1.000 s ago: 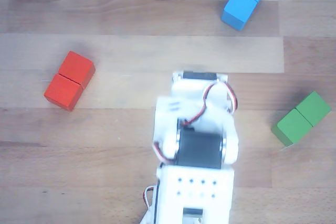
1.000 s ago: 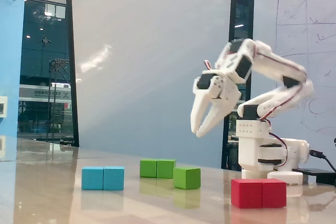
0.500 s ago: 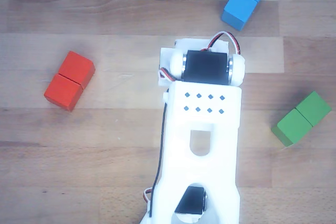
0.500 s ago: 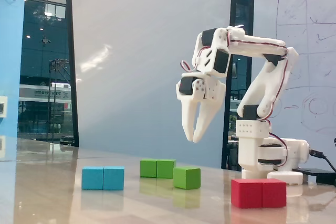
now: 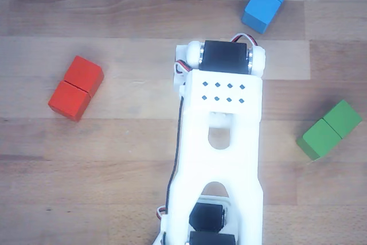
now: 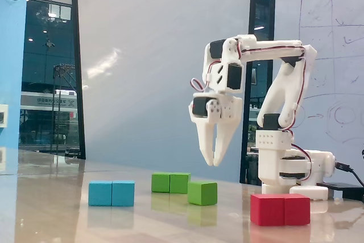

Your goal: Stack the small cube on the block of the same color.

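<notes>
Since the earlier frames the arm has swung forward and levelled out, bringing the gripper (image 6: 213, 160) lower and pointing nearly straight down above the table (image 6: 68, 220). Its two fingers meet at the tips with nothing between them, so it is shut and empty, hanging well above the blocks.

In the fixed view the small cube (image 6: 202, 193) sits on the table below and a little left of the fingertips, just beside the block of the same color (image 6: 170, 182), which lies behind it; whether the two touch cannot be told from this angle. A blue block (image 6: 111, 193) lies further left and a red block (image 6: 280, 209) nearer the camera on the right.

From above, the white arm (image 5: 221, 142) covers the middle of the other view, hiding the gripper and the small cube entirely. Only the green oblong (image 5: 329, 129), blue oblong (image 5: 268, 0) and red oblong (image 5: 75, 88) show there.
</notes>
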Available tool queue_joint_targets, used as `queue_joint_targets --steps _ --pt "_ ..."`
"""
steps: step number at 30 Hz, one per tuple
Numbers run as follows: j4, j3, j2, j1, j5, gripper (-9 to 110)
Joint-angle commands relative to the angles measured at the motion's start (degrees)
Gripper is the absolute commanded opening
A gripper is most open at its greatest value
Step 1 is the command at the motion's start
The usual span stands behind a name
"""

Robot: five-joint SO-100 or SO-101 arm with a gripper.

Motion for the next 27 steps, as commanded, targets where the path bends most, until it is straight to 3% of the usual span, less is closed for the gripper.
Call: queue_joint_targets --steps 1,20,27 --pt "-1.85 -5.54 -1.76 -0.44 -0.26 3" --pt "-6.94 -5.27 -4.83 2.37 -0.44 3" --pt "-6.86 -5.10 -4.92 2.37 -0.44 15"
